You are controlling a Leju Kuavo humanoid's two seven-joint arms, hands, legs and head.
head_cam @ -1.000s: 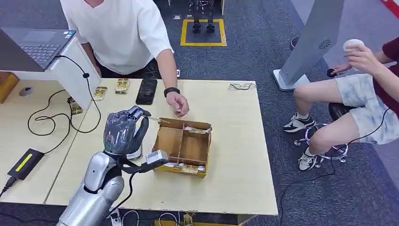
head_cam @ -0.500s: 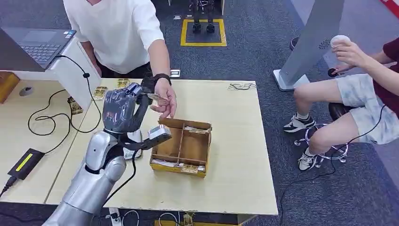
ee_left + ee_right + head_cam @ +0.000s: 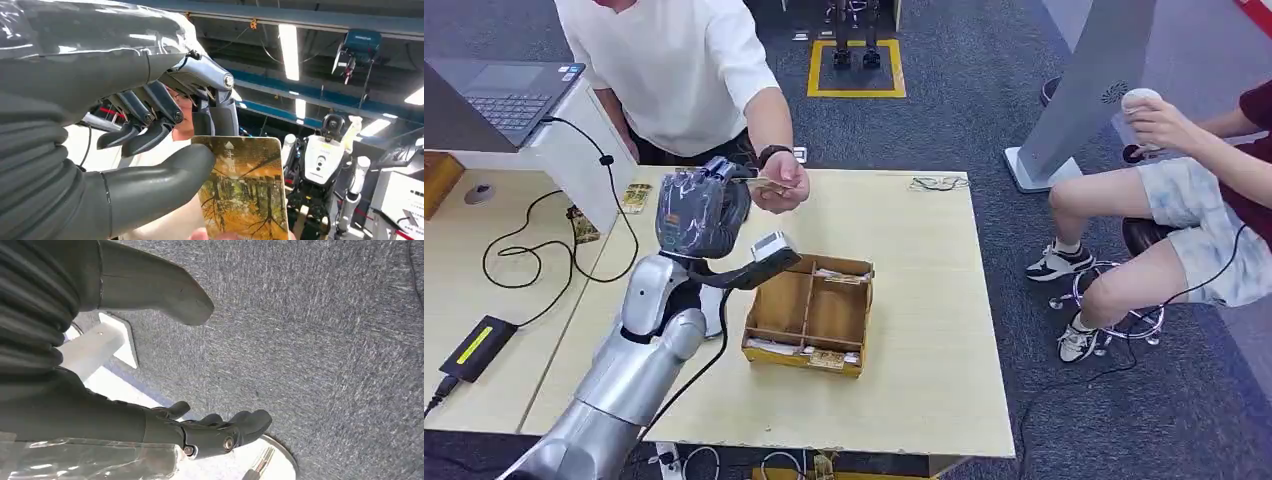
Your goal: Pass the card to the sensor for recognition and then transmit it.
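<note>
Left hand pinched card, which you saw a person's hand grip too | right hand loosely spread, empty

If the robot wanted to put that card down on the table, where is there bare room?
The widest bare patch of the table lies right of the wooden box, out to the table's right edge. A second strip runs between the box and the near edge. It is crowded at the far left: small items by the laptop stand, black cables, and the handover itself.
</note>
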